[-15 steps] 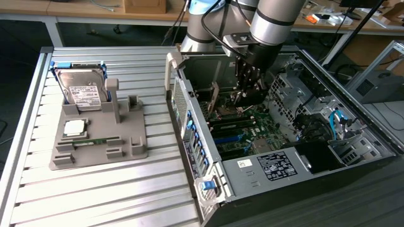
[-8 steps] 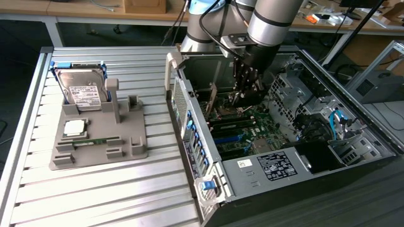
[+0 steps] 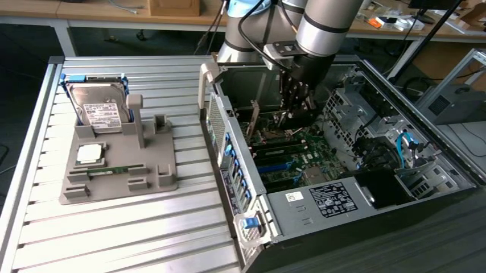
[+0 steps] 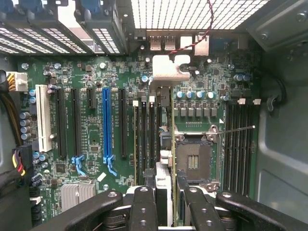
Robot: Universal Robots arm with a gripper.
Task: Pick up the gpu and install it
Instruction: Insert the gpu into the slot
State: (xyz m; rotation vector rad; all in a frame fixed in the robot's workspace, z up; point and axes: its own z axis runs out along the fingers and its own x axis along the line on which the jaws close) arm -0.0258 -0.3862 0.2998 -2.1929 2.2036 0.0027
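My gripper reaches down into the open computer case, just above the motherboard. It is shut on the gpu, a thin card that the wrist view shows edge-on between the two black fingers. The card runs from the fingers toward the case's vented rear wall and ends at a pale metal bracket. It hangs over the memory slots, beside the processor socket. In the exterior view a tan-brown strip of the gpu stands upright to the left of the gripper.
A long blue expansion slot and black slots lie on the board away from the card. On the slatted table a grey holder carries a hard drive, a processor chip and a memory stick. Drive cages and cables crowd the case's right side.
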